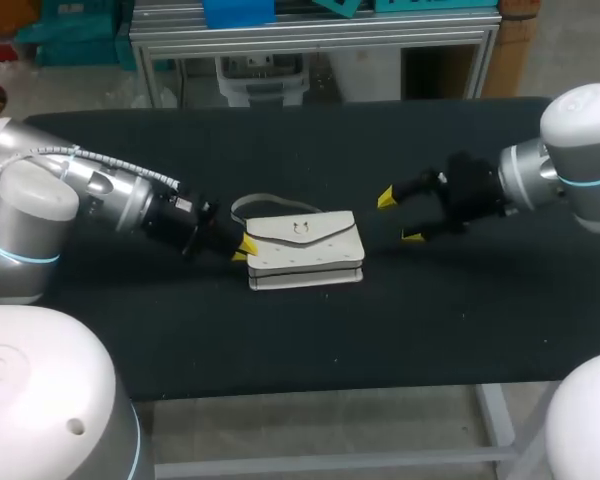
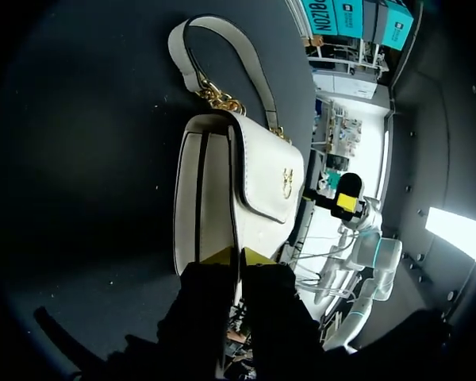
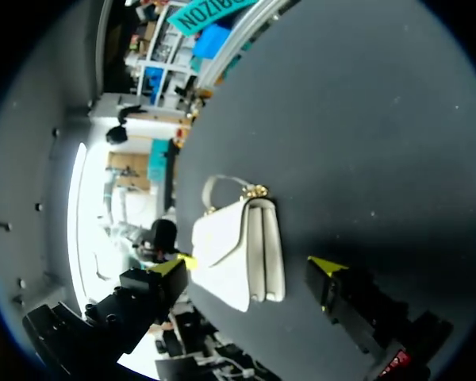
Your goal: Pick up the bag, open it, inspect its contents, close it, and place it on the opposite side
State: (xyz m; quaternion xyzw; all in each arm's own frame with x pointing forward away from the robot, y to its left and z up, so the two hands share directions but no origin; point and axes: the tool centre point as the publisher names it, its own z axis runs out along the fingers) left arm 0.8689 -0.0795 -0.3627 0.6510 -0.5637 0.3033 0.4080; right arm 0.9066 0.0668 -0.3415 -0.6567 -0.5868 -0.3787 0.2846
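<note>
The white bag (image 1: 305,250) is lying flat around the middle of the black bench (image 1: 430,330). Its flap is down, and its strap (image 2: 180,59) loops out on the far side, joined on by gold chain links (image 2: 220,98).

My left tool (image 1: 245,247) is right at the bag's left end. Its fingers are pinched almost together, and going by my left wrist cam the bag's end edge is caught between them.

My right tool (image 1: 399,217) hangs off to the bag's right, near it but not touching. Its fingers are spread wide with nothing in them. On the right wrist cam the bag sits out ahead of those open fingers.
</note>
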